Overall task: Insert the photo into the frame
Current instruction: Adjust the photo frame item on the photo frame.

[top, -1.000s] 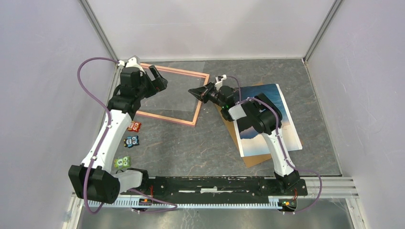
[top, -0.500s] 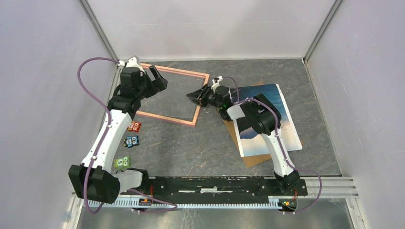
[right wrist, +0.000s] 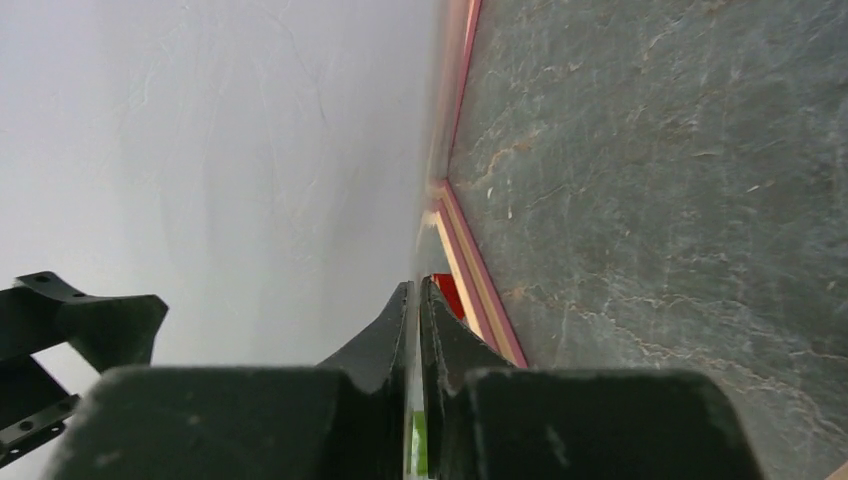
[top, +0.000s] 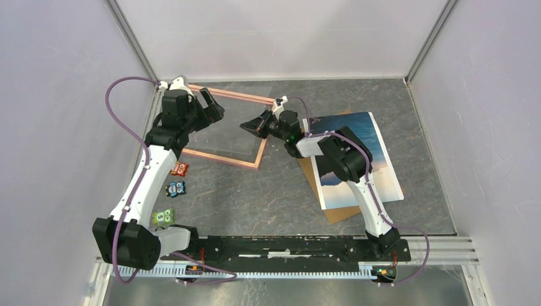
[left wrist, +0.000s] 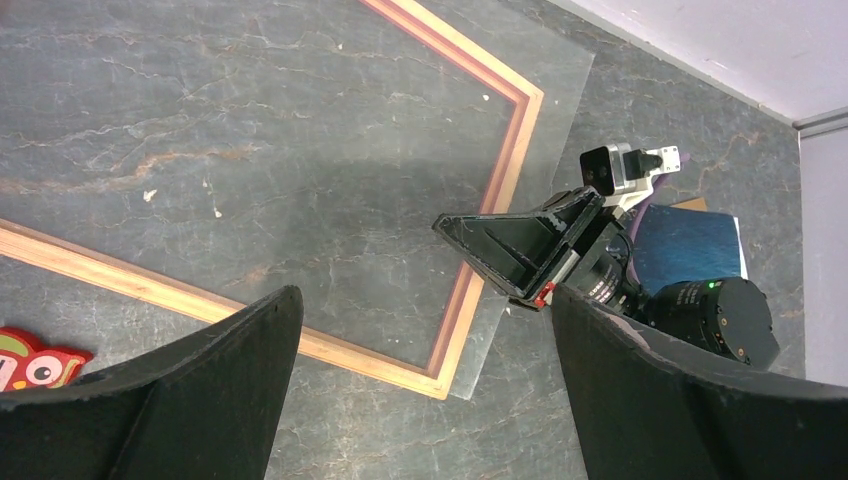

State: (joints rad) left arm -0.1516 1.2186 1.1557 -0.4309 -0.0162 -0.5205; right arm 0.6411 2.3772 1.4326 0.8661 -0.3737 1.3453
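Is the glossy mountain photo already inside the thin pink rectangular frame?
No, the photo lies on a brown board, right of the frame.

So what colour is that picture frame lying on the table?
The picture frame is salmon-pink shading to orange, clearest in the left wrist view.

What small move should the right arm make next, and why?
Probably lift the right pincer slightly: it looks shut on the clear sheet edge overhanging the frame, and the photo lies aside.

Pale lilac walls (top: 281,32), grey marbled table (top: 255,197), even light
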